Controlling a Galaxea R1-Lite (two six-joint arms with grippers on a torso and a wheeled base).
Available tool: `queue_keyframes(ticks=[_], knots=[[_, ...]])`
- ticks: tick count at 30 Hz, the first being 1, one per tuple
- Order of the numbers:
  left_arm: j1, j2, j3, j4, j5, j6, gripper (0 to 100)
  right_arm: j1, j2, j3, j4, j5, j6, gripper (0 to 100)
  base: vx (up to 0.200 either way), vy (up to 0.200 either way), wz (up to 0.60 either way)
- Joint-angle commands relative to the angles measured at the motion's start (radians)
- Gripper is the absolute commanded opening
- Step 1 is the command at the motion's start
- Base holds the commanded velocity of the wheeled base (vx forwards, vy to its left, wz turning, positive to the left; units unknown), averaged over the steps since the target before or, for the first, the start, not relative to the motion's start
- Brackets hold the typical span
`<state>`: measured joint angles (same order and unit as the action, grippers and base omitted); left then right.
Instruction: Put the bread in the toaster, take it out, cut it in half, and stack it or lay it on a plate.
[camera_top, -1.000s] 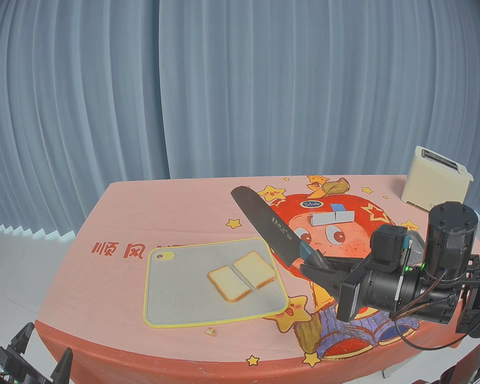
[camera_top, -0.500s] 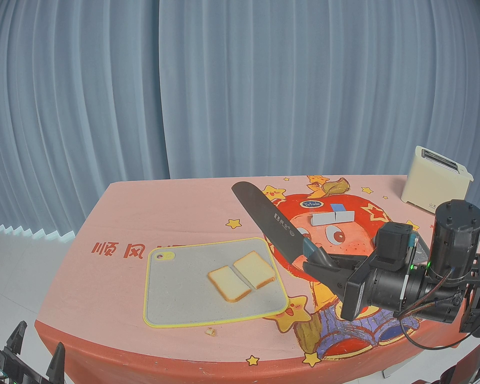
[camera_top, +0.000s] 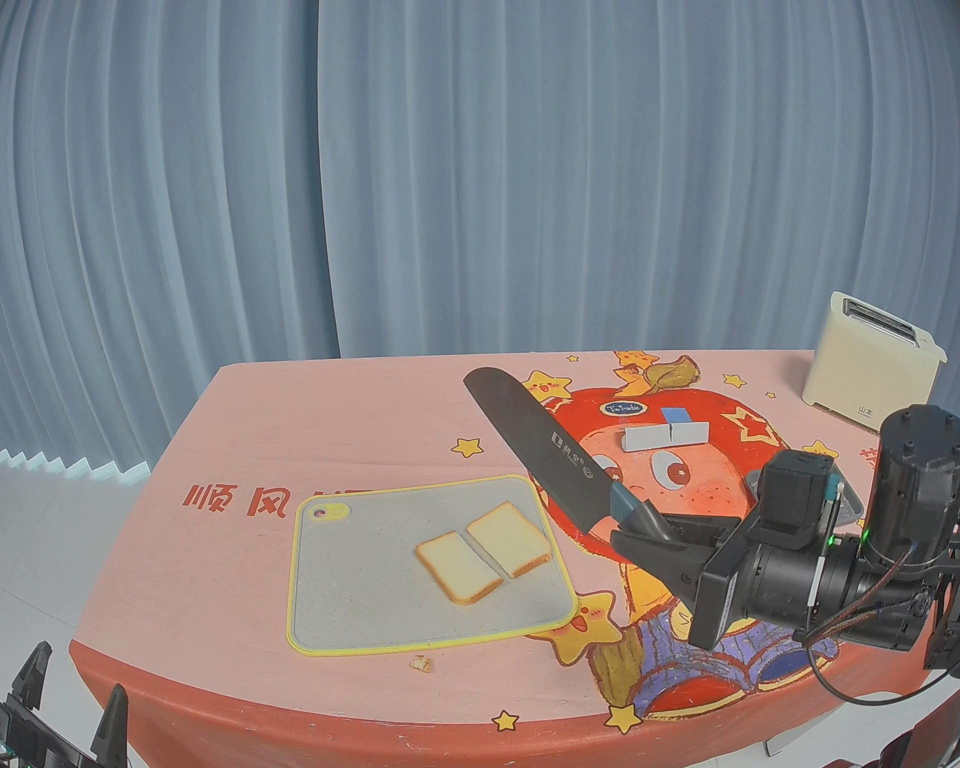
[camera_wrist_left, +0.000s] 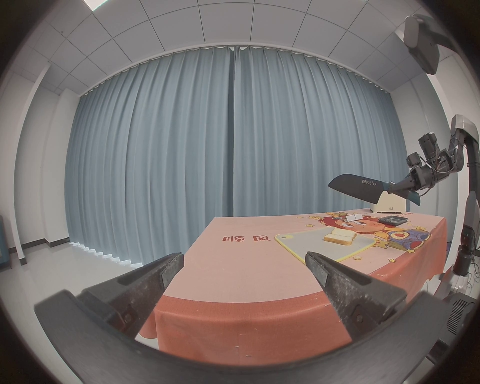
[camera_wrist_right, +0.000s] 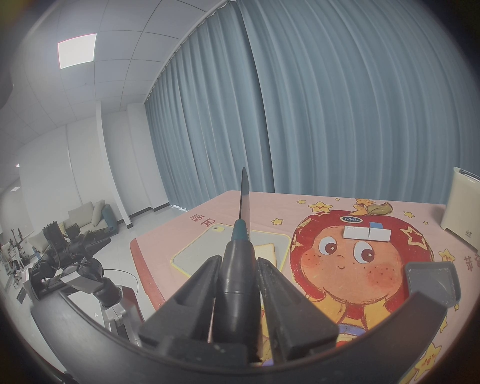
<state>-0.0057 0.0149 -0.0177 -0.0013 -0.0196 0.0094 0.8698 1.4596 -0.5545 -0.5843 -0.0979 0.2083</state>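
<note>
Black-bladed knife (camera_top: 545, 445), clamped in the right hand (camera_top: 636, 524), points diagonally forward and leftward.

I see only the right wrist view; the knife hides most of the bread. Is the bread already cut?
Observer: Yes: one half and the other half lie side by side on the cutting board.
Operator: Is the left gripper open?
Observer: Yes, the left gripper is open and empty, away from the table.
Operator: Does the blade touch anything?
Observer: No; the right gripper holds the knife high above the table.
</note>
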Motion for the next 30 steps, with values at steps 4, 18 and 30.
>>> queue_keyframes(ticks=[4, 18, 30], knots=[[0.000, -0.007, 0.018, 0.000, 0.000, 0.000, 100, 0.002, -0.002, 0.024, -0.002, 0.000, -0.015, 0, 0.000, 0.000, 0.00], [0.001, -0.009, 0.018, 0.000, 0.000, 0.000, 100, 0.031, -0.005, 0.027, -0.002, -0.008, -0.032, 0, 0.000, 0.000, 0.00], [0.001, -0.009, 0.018, 0.000, 0.000, 0.000, 100, 0.038, -0.010, 0.030, -0.002, -0.010, -0.032, 0, 0.000, 0.000, 0.00]])
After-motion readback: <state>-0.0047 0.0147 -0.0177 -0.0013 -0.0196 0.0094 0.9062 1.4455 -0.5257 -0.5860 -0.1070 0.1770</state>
